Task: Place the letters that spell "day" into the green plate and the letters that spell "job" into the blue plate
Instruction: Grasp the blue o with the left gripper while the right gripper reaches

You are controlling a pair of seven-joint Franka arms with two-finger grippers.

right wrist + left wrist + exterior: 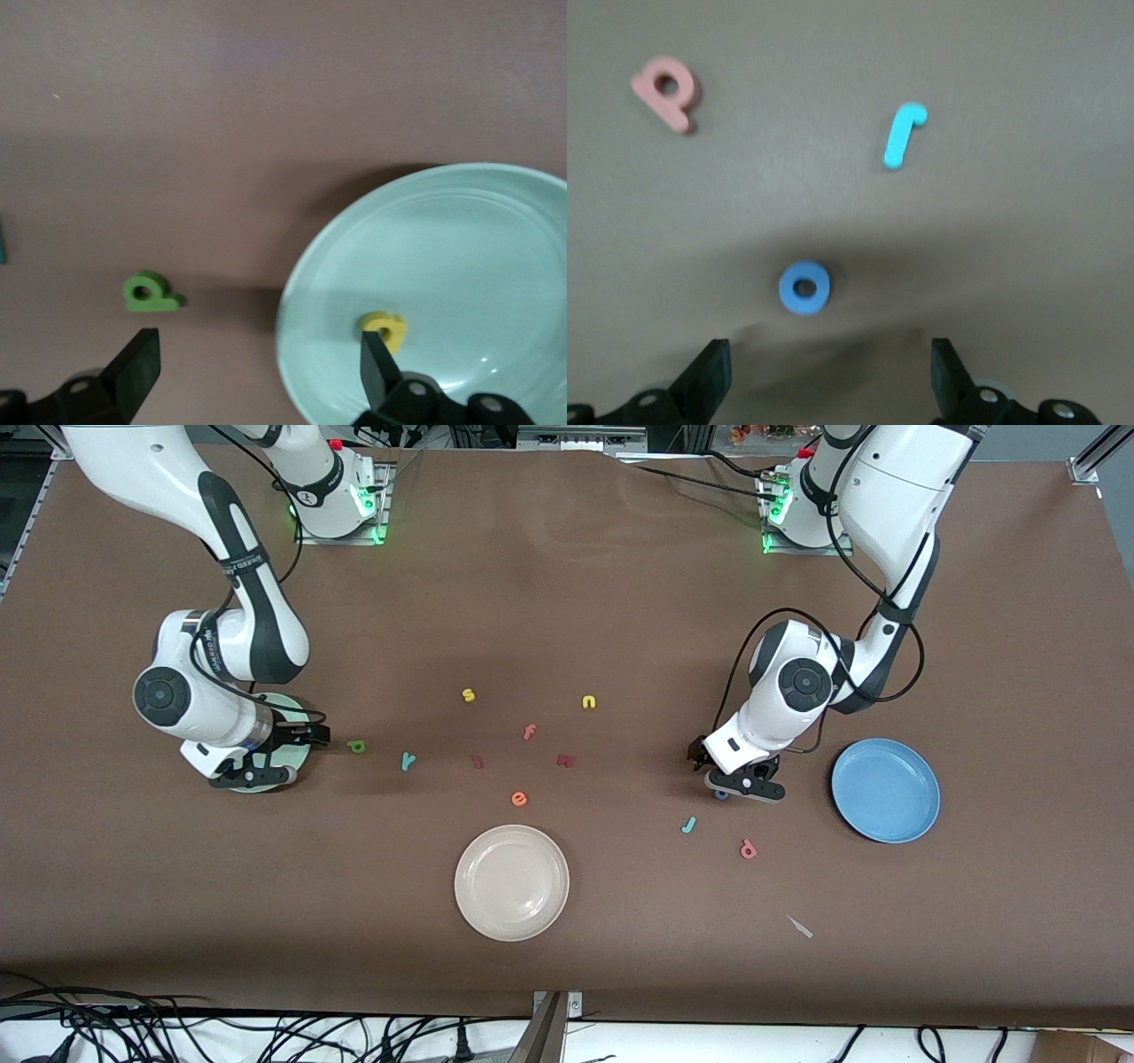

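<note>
Front view: right end effector (252,772) hangs over the green plate (297,757) near the desk's right-arm end, left end effector (746,784) over the blue o (722,794) beside the blue plate (886,790); left wrist view: jaws wide, empty, straddling the o for a pick, teal j (904,135) and pink b (667,91) loose nearby; right wrist view: jaws wide, yellow a (384,327) lying in the plate, apparently just dropped, green d (149,292) beside its rim.

Glossy green plate (496,239), matt foam yellow a (384,326), matt brown table (567,602)
</note>
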